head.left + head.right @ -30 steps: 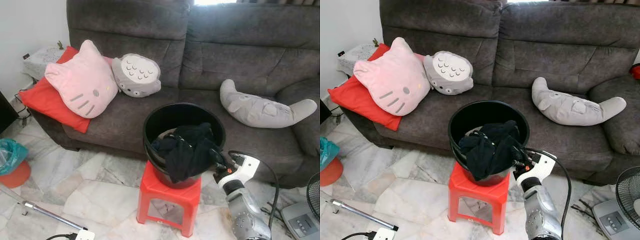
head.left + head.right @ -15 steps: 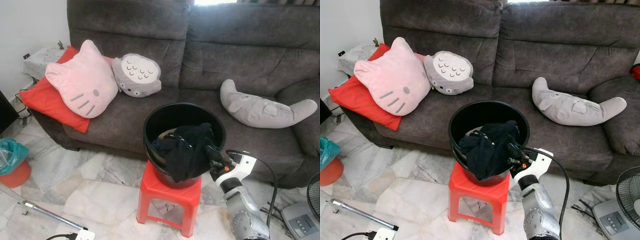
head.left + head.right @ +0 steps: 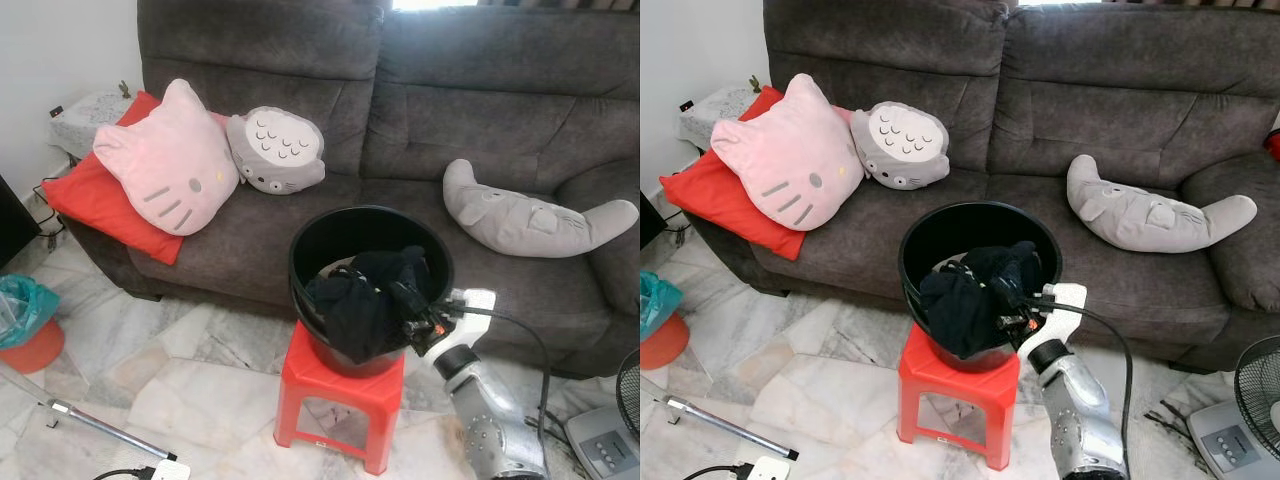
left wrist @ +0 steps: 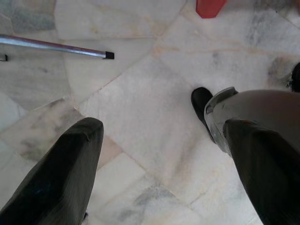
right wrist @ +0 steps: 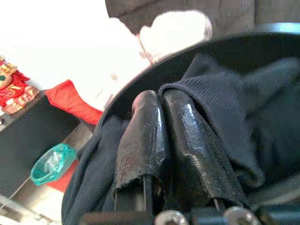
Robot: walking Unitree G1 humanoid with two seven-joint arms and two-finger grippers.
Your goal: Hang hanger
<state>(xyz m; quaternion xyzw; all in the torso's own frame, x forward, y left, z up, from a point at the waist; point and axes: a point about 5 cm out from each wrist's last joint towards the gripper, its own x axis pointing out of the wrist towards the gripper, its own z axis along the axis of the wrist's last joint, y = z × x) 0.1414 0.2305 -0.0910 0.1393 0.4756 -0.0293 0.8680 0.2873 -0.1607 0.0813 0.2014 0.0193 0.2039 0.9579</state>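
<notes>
The hanger cannot be made out among the black clothes in the black bucket on the red stool, where the right gripper, fingers pressed together, touches the cloth; the left gripper hangs spread above the floor.

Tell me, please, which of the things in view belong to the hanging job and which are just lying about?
Job: black garment in the black bucket on the red stool; right gripper pressed against the cloth.

Lying about: pink cat cushion, grey round plush, grey crescent plush, sofa, metal pole.
</notes>
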